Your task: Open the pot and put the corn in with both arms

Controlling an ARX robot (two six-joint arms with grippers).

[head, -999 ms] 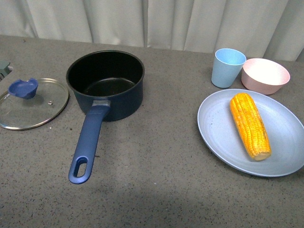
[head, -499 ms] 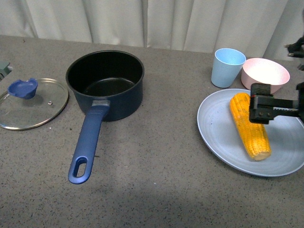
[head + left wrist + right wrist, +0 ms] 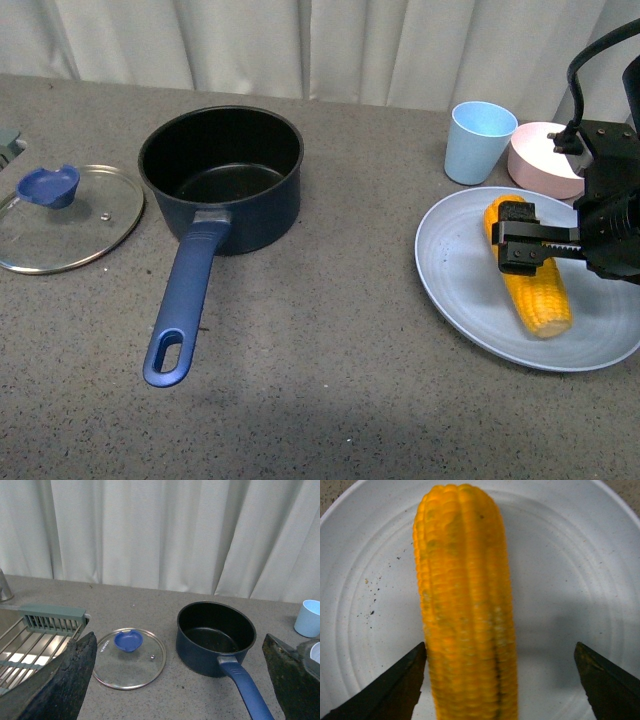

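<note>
The navy pot (image 3: pixel 222 175) stands open, its long blue handle (image 3: pixel 185 300) pointing toward me, and nothing is inside. Its glass lid (image 3: pixel 65 215) lies flat on the table to its left. The corn (image 3: pixel 540 295) lies on a pale blue plate (image 3: pixel 450 270) at the right. My right gripper (image 3: pixel 525 250) hovers open over the corn's middle. In the right wrist view the corn (image 3: pixel 465 610) sits between the spread fingers, close to one of them, and this gripper (image 3: pixel 500 647) holds nothing. My left gripper (image 3: pixel 179 670) is open and raised, looking at the pot (image 3: pixel 216 637) and lid (image 3: pixel 129 655).
A light blue cup (image 3: pixel 478 142) and a pink bowl (image 3: pixel 540 150) stand just behind the plate, near my right arm. A sink with a green rack (image 3: pixel 50 620) lies left of the lid. White curtains back the table.
My right arm came into the front view from the right and moved left until its open gripper is over the corn. Pot, lid and corn have not moved.
</note>
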